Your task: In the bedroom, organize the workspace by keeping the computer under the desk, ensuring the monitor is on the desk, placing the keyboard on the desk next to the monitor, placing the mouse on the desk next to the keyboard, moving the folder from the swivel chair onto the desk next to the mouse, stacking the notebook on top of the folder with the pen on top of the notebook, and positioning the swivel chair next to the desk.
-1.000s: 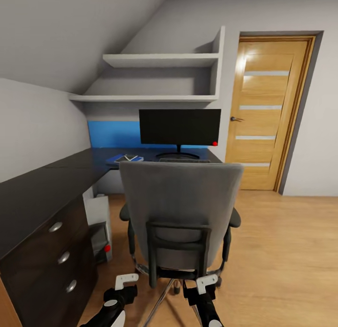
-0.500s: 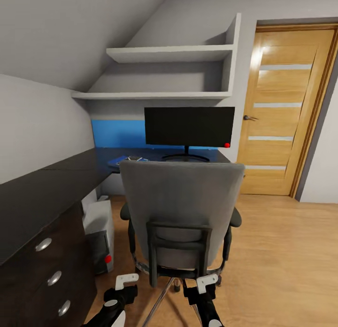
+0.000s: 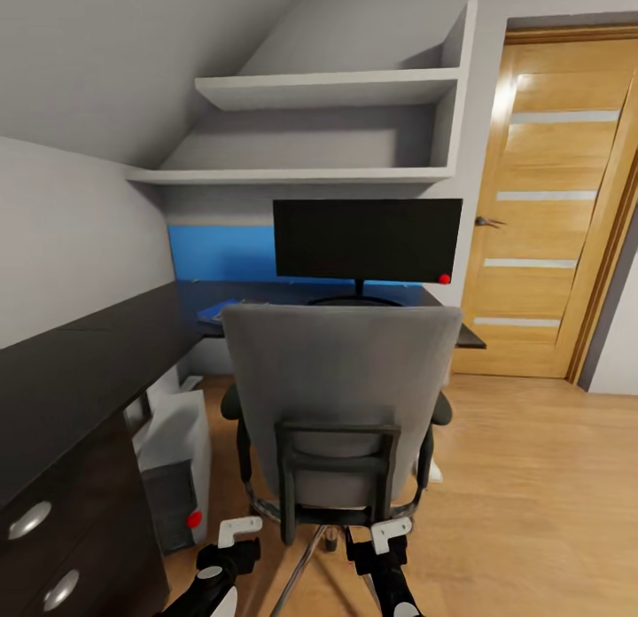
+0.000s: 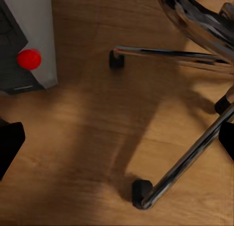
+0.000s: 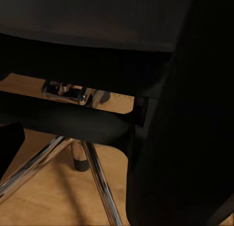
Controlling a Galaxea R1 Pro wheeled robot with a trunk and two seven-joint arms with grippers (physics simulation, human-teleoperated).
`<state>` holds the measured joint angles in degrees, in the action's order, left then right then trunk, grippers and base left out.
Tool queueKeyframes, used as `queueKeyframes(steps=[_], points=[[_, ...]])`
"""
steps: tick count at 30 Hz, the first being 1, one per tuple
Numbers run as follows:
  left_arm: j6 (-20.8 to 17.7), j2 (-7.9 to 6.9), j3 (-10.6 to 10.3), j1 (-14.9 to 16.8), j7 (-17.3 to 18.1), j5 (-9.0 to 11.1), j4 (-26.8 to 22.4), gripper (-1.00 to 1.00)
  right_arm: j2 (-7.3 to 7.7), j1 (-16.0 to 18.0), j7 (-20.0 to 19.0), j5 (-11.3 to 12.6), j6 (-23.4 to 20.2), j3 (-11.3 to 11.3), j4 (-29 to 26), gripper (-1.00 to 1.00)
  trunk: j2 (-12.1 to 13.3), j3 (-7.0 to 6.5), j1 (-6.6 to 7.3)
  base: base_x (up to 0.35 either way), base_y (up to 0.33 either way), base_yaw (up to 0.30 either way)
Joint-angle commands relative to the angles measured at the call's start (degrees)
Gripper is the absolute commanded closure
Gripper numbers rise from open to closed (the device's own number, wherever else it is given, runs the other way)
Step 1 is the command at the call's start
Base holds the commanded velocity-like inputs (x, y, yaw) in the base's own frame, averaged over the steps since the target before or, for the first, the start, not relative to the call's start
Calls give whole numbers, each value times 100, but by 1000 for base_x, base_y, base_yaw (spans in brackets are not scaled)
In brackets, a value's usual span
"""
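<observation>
Both grippers, left (image 3: 232, 535) and right (image 3: 383, 537), hang low behind the swivel chair (image 3: 341, 395), neither holding anything; I can't tell how far their jaws are parted. Dead ahead, the chair's backrest faces me, nosed toward the desk (image 3: 80, 360), the right gripper nearer its bracket. It hides the keyboard; the folder (image 3: 215, 311) barely peeks out
</observation>
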<state>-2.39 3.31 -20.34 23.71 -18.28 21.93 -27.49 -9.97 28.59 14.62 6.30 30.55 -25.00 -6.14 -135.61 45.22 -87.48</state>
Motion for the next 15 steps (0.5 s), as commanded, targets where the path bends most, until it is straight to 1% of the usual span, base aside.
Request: queueKeyframes(steps=[1, 9, 11, 15], points=[[-24, -6, -49, 4, -53, 37, -11, -100, -2, 7, 14, 51, 4, -115, 13, -100, -2, 6, -3, 323, 0, 0], [-22, -6, -49, 4, -53, 34, -11, -100, -2, 7, 14, 46, 5, -111, 12, -100, -2, 6, -3, 323, -6, 0], [-21, -6, -49, 5, -53, 34, -11, -100, -2, 7, 14, 46, 7, -110, 9, -100, -2, 6, -3, 320, -81, 0], [-23, -6, -49, 5, -53, 36, -11, -100, -2, 7, 14, 46, 7, -110, 8, -100, -2, 6, -3, 306, -159, 0]])
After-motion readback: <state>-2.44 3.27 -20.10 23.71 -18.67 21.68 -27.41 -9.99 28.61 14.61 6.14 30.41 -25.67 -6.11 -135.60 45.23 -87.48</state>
